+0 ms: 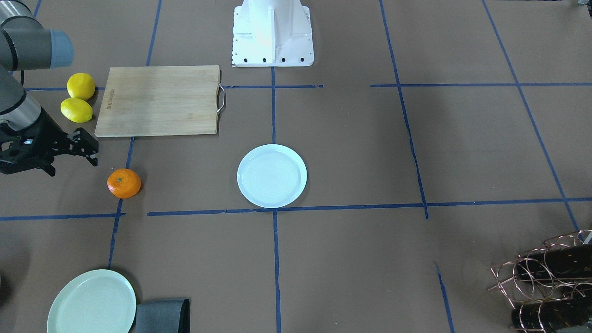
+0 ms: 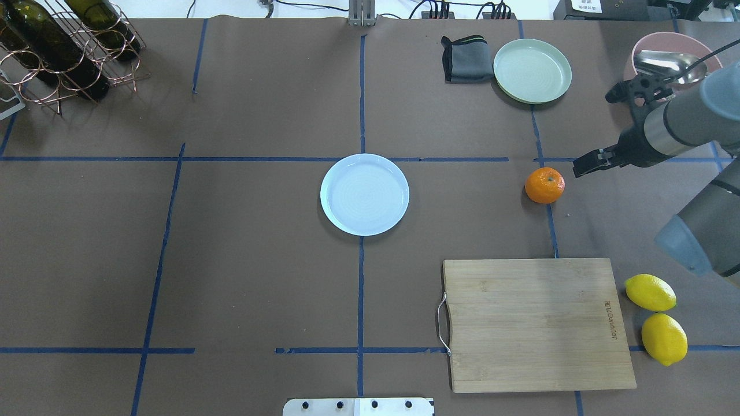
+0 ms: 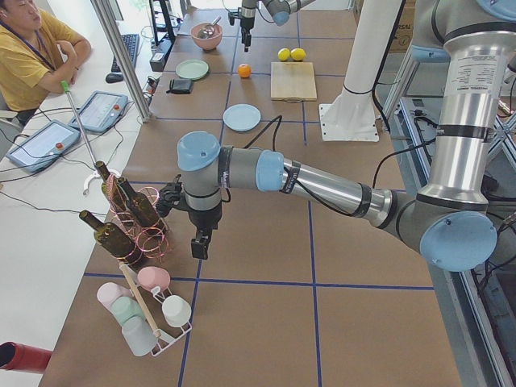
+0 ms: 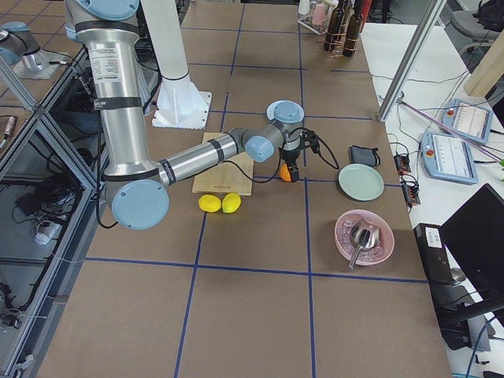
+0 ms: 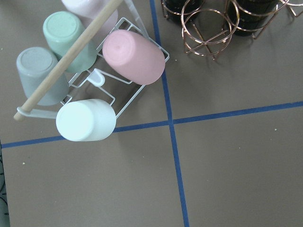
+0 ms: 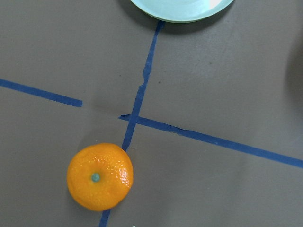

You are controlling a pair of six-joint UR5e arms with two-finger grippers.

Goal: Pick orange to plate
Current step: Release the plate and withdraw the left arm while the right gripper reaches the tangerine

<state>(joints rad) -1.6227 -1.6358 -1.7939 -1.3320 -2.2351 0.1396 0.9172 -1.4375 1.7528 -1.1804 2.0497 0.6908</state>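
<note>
Orange (image 2: 544,185) sits on the table on a tape line, well apart from the white plate (image 2: 365,194), which is empty. Nothing is done yet: we have grasp, carry and drop left. Right gripper (image 2: 592,134) hangs close beside the orange, fingers spread, holding nothing. Left gripper (image 3: 198,246): it's open, holding nothing. It's far off, by the pink cup (image 5: 134,56). Right wrist view puts the orange low-left, so we judge alignment off. Overhead shows that too.
</note>
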